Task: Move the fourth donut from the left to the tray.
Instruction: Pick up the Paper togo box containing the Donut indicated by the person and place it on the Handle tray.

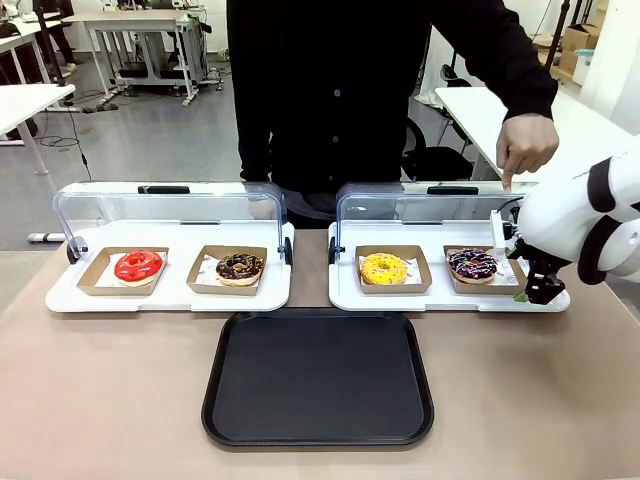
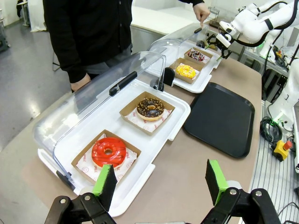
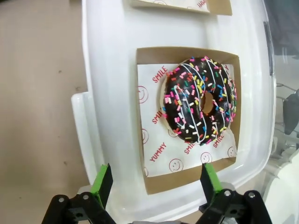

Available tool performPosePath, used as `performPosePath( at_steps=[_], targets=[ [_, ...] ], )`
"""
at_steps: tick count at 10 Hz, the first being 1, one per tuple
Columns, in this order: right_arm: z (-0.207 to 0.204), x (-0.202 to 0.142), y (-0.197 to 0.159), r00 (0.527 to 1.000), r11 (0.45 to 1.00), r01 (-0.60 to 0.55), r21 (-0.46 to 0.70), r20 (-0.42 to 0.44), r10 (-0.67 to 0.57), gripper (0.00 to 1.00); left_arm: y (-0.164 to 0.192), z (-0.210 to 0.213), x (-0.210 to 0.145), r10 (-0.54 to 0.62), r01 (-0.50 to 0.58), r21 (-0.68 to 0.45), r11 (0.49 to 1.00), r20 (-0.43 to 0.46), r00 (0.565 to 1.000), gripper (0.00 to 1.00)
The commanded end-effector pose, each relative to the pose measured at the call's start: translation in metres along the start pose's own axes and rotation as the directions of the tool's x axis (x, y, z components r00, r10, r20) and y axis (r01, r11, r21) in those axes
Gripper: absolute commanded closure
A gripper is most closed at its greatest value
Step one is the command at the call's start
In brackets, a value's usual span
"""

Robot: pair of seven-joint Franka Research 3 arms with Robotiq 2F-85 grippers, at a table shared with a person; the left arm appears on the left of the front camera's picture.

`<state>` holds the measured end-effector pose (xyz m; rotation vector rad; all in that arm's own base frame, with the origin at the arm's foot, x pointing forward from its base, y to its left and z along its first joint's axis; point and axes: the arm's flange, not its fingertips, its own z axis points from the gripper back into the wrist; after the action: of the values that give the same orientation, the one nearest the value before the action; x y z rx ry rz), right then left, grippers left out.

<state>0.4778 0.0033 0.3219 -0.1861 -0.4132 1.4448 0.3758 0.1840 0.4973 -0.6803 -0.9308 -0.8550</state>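
Note:
The fourth donut (image 1: 472,264) (image 3: 201,106), chocolate-iced with coloured sprinkles and white streaks, lies in a brown cardboard holder (image 3: 187,179) at the right end of the right white display tray (image 1: 345,292). My right gripper (image 1: 535,292) (image 3: 156,179) hovers open just off the holder's near right edge, with nothing between its fingers. The black tray (image 1: 318,378) (image 2: 219,119) lies bare at the table's front middle. In the left wrist view my left gripper (image 2: 161,182) is open over the table's left end, near the red donut (image 2: 108,151).
A person stands behind the table, one hand (image 1: 525,145) pointing down at the right display's raised clear lid (image 1: 420,210). A yellow donut (image 1: 384,268), a chocolate donut with specks (image 1: 240,266) and the red donut (image 1: 138,265) sit in their own holders.

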Motion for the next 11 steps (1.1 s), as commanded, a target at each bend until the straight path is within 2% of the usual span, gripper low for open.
performPosePath(
  at_steps=[1, 5, 6, 7, 8, 11],
  targets=[
    [-0.016, -0.007, -0.015, 1.000, 1.000, -0.010, -0.026, 0.000, 0.010, 0.00, 0.001, 0.000, 0.000, -0.022, 0.022, -0.001, 1.000, 0.025, 0.999, 0.00],
    [-0.028, -0.012, -0.020, 1.000, 1.000, 0.003, 0.003, -0.013, -0.003, 0.00, 0.001, 0.000, 0.000, -0.022, 0.022, -0.001, 1.000, 0.025, 0.999, 0.00],
    [-0.028, -0.014, -0.020, 1.000, 1.000, 0.006, 0.018, -0.020, -0.006, 0.39, 0.001, 0.000, 0.000, -0.022, 0.022, -0.001, 1.000, 0.025, 0.999, 0.00],
    [-0.029, -0.014, -0.018, 1.000, 1.000, 0.009, 0.029, -0.015, -0.008, 0.58, 0.001, 0.000, 0.000, -0.022, 0.022, -0.001, 1.000, 0.025, 0.999, 0.00],
    [-0.028, -0.015, -0.018, 1.000, 0.999, 0.008, 0.041, -0.017, -0.007, 0.98, 0.001, 0.000, 0.000, -0.022, 0.022, -0.001, 1.000, 0.025, 0.999, 0.00],
    [-0.025, -0.014, -0.019, 1.000, 0.997, -0.003, 0.073, -0.027, 0.005, 1.00, 0.001, 0.000, 0.000, -0.022, 0.022, -0.001, 1.000, 0.025, 0.999, 0.00]
  ],
)
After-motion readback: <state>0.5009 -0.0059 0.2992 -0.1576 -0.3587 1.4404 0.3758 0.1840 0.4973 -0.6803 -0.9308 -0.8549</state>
